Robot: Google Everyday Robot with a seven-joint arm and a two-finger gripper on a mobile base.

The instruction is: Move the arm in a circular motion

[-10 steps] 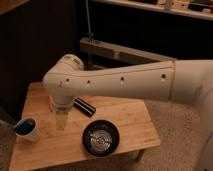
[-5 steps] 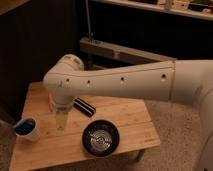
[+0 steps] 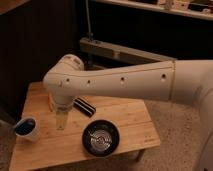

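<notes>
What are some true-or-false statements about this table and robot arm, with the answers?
1. The small pale gripper hangs over the light wooden table, pointing down. True.
2. The blue-and-white cup stands at the table's right end in the picture. False: it stands near the left end.
3. The round black bowl sits near the table's front edge. True.
4. The short black cylinder lies inside the bowl. False: it lies on the tabletop, behind the bowl and apart from it.
5. The big glossy white arm comes in from the picture's left side. False: it comes in from the right.
</notes>
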